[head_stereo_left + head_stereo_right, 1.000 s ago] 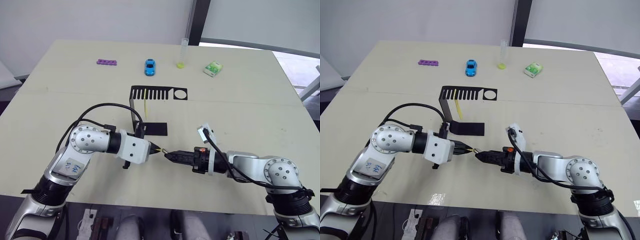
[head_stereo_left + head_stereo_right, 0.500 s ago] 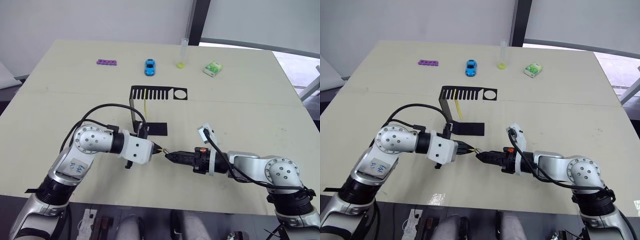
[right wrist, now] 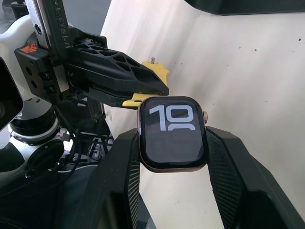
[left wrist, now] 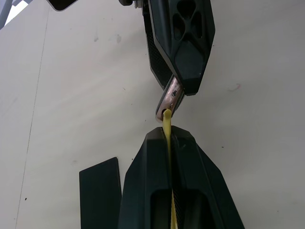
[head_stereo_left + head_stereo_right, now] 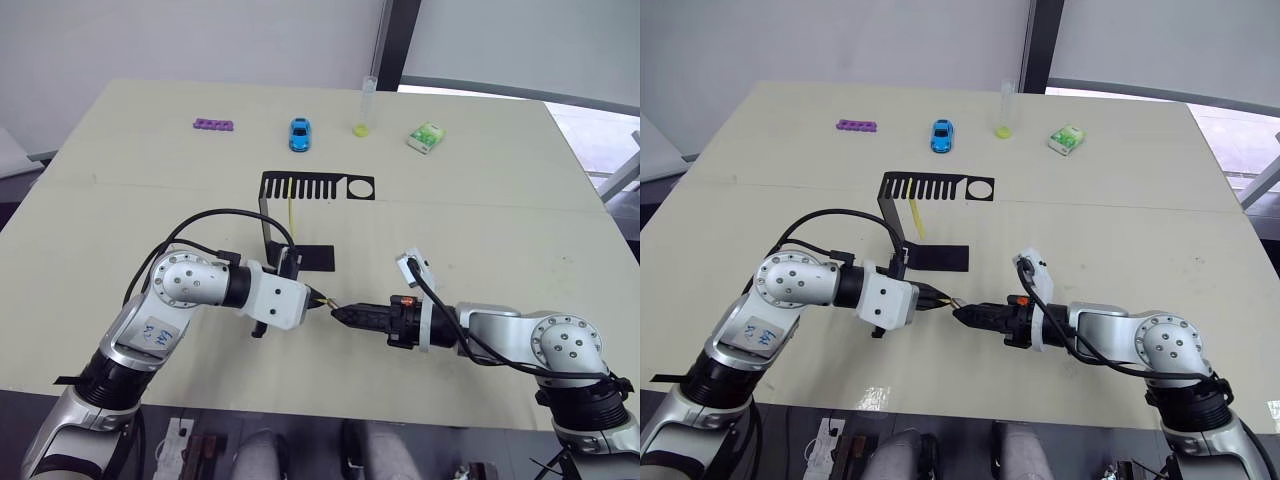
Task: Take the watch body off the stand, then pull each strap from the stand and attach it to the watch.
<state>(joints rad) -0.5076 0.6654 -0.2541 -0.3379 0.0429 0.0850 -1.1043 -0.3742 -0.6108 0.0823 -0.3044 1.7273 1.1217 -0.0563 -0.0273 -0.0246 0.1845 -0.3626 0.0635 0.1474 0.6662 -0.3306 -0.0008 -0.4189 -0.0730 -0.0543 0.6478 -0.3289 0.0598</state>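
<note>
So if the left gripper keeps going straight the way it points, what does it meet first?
The watch body, held in the right gripper. The left gripper is shut on a strap, whose tip already sits at the case's edge. Whether it has entered the slot is unclear.

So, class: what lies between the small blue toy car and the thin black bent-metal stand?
Only bare beige table lies between the blue toy car and the black stand, seen in both eye views.

Silver arms, black cables
</note>
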